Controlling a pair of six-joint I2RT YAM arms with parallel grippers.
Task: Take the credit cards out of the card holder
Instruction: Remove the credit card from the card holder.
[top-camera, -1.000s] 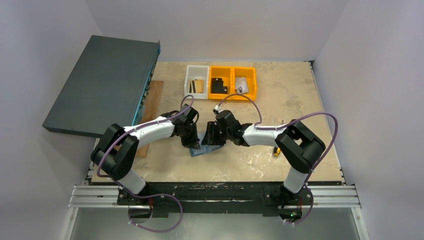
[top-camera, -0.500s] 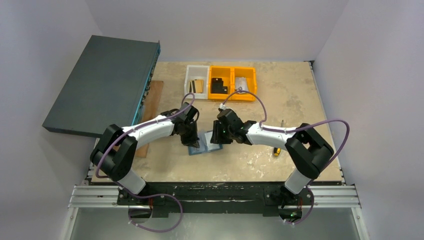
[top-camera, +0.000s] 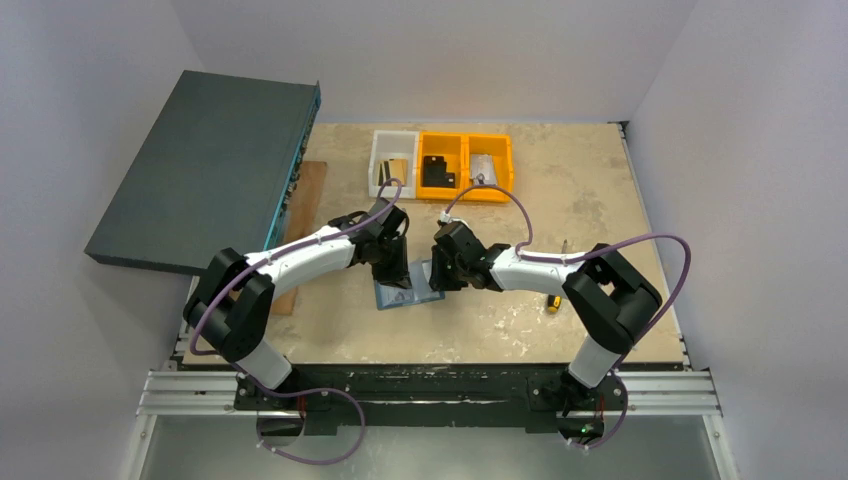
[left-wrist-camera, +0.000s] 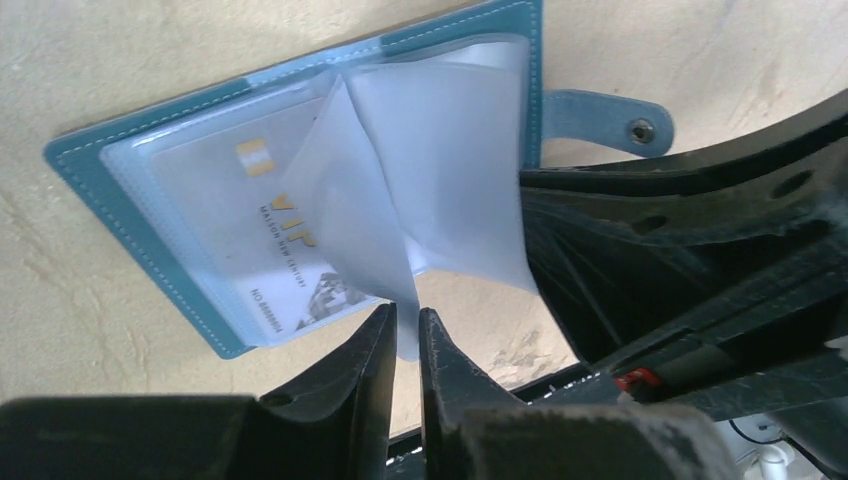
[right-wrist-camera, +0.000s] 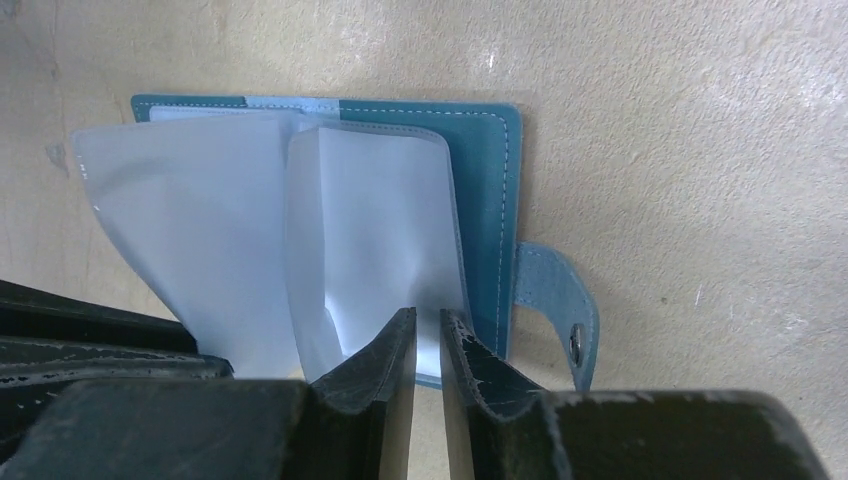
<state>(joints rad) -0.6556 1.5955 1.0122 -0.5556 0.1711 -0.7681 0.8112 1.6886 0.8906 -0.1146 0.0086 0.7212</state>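
Pinching a clear sleeve (left-wrist-camera: 440, 200), left claw (left-wrist-camera: 407, 335) spreads the card holder (right-wrist-camera: 485, 200) wider than before.

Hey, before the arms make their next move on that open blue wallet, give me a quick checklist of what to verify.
1. The wallet is open and lying on the table: ok.
2. Grip of the left gripper on the corner of the clear sleeve: ok, fingers closed on it.
3. Grip of the right gripper on the second sleeve: not ok, nothing between its fingers.
4. The silver card is in sight, clear of the lifted sleeves: not ok, one lies across part of it.
5. The silver card is out of its pocket: not ok, it sits fully inside.
6. Whether more cards are inside: cannot tell.
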